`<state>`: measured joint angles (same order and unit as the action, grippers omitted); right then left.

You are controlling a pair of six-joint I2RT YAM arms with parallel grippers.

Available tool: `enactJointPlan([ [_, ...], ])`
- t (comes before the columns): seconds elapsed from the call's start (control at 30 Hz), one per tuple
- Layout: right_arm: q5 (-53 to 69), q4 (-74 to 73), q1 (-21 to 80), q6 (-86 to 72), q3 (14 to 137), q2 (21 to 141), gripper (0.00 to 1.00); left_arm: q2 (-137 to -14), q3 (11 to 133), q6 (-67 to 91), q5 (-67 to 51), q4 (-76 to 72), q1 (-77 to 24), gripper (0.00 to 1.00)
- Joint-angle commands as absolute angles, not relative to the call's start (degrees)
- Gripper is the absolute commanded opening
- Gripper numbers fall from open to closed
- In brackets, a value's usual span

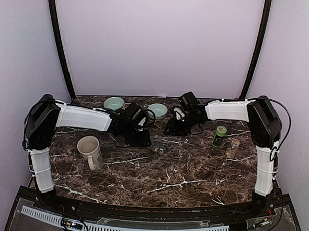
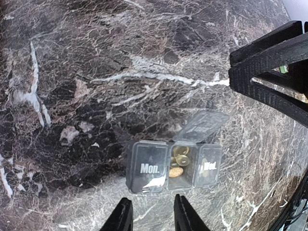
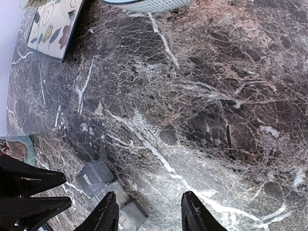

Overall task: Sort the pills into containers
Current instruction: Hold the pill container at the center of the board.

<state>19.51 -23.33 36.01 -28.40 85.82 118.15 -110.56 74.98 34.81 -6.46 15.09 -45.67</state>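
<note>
Pill organizer (image 1: 158, 150) sits mid-frame in the top view on the marble table (image 1: 193, 172). In the left wrist view my left gripper (image 2: 151, 216) stands parted and empty at the bottom edge, the pill organizer just above it, its middle lid up over yellow pills (image 2: 178, 161). In the right wrist view my right gripper (image 3: 150, 211) is spread wide, holding nothing, with the pill organizer at lower left.

Pill box (image 2: 147, 166) on marble table (image 2: 72, 72), mid lid up w/ gold pills (image 2: 179, 161) inside, jaws apart just below.

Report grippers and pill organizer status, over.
Left gripper open, empty, at pill organizer. Right gripper open, empty, close alongside. Middle lid up, gold pills inside. Nothing blocking.
</note>
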Motion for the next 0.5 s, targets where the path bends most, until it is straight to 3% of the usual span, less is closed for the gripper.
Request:
enactJointPlan([
  [0.0, 21.01, -21.91, 36.21, -28.49, 87.76, 119.39, 0.46, -110.99, 76.54, 34.56, -5.58, 16.5, -45.74, 0.33],
  [0.47, 23.06, -21.67, 36.52, -28.3, 86.75, 120.32, 0.46, -113.27, 77.26, 33.98, -6.28, 16.0, -44.15, 0.33],
])
